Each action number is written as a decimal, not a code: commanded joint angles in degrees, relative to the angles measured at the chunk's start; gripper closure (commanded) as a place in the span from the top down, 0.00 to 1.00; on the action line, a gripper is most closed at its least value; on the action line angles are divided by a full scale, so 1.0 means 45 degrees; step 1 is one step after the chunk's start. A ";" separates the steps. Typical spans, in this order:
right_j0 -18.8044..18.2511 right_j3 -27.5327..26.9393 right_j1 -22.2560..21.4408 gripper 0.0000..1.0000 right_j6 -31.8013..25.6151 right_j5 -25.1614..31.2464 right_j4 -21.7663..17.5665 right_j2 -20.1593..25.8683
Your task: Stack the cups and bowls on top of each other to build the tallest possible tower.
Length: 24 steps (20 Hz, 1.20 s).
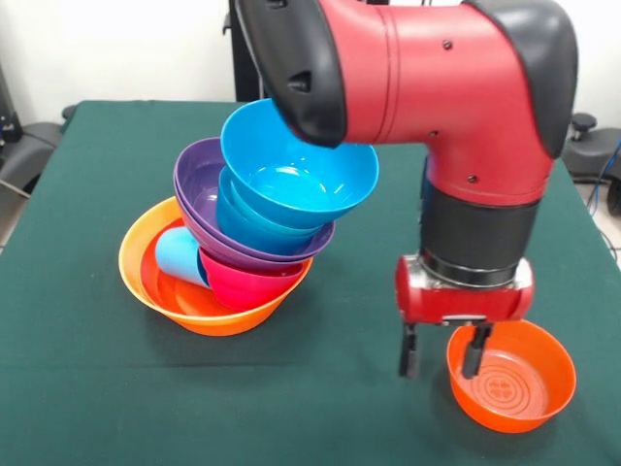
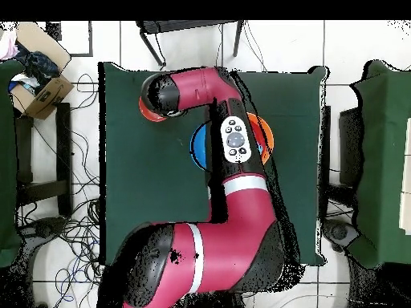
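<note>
Nearest, an orange bowl (image 1: pixel 511 377) has its rim between the released claw's (image 1: pixel 441 354) fingers.

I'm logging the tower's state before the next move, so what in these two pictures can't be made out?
- Overhead view: the arm covers most of the tower; only slivers of blue and orange show.
- Front view: how many bowls are nested in the tower is unclear, since they hide each other.
- Front view: the cup is partly hidden by the magenta bowl.
</note>
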 commanded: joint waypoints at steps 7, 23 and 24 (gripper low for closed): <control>0.0283 0.0218 0.0209 1.00 0.1288 0.0569 0.0534 -0.0726; 0.0317 0.0940 -0.0072 1.00 0.0777 0.0268 0.1195 -0.0842; 0.0327 0.0970 0.0000 1.00 0.0854 0.0166 0.1213 -0.0855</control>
